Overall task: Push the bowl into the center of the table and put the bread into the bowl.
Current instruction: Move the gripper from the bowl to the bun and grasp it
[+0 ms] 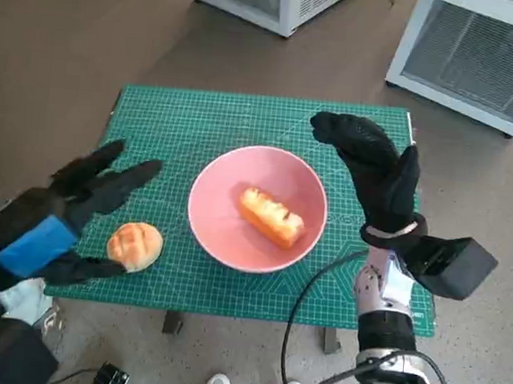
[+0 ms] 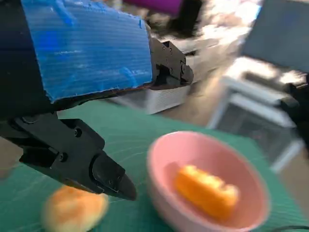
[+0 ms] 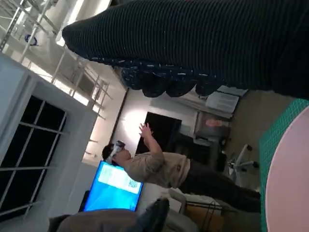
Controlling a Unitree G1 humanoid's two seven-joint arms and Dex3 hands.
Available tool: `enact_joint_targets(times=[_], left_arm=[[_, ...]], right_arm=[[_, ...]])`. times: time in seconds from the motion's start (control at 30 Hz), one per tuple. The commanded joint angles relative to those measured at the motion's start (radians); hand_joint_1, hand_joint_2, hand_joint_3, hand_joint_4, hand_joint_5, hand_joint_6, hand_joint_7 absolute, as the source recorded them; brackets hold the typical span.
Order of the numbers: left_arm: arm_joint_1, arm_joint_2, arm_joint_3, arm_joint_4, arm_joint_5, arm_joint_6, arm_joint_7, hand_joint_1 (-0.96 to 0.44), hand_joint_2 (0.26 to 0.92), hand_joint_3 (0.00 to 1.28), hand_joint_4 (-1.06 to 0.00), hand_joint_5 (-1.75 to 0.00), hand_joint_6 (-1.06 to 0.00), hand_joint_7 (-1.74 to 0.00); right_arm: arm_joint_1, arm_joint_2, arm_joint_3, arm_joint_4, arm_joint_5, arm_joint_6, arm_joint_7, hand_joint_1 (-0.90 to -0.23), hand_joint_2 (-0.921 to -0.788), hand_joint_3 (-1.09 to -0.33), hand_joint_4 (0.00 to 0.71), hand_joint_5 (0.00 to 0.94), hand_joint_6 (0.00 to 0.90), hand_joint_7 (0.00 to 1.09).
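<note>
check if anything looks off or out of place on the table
Nothing is spilled or damaged. One long bread piece lies in the pink bowl, but a round bun sits outside on the green mat, beside the left hand.

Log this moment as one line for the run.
bowl: mid-table | long bread: in bowl | round bun: on mat, outside bowl | left hand: open beside bun | right hand: open, raised beside bowl

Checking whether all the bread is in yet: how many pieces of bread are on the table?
2: a long piece lying inside the pink bowl, and a round bun on the green mat beside the bowl, near the left hand.
</note>
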Motion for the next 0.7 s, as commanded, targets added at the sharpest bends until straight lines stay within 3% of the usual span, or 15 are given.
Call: enact_joint_targets(times=[0.03, 0.3, 0.7], left_arm=[[0.047, 0.024, -0.016, -0.028, 0.043, 0.033, 0.000, -0.13, 0.750, 0.00, -0.09, -0.02, -0.30, -0.08], [0.077, 0.023, -0.089, -0.016, 0.116, 0.083, 0.014, -0.10, 0.751, 0.00, -0.14, -0.02, -0.32, -0.06], [0.026, -0.006, -0.234, 0.126, 0.193, 0.093, 0.081, -0.07, 0.757, 0.00, -0.21, -0.02, -0.37, -0.04]], right_arm=[[0.004, -0.003, -0.004, 0.023, 0.007, 0.015, 0.012, -0.688, -0.921, -0.720, 0.185, 0.000, -0.001, 0.58], [-0.009, 0.001, -0.005, 0.038, 0.010, 0.025, 0.023, -0.688, -0.921, -0.719, 0.185, 0.000, -0.001, 0.58], [-0.019, 0.005, -0.008, 0.050, 0.018, 0.046, 0.045, -0.697, -0.921, -0.710, 0.185, 0.000, -0.001, 0.58]])
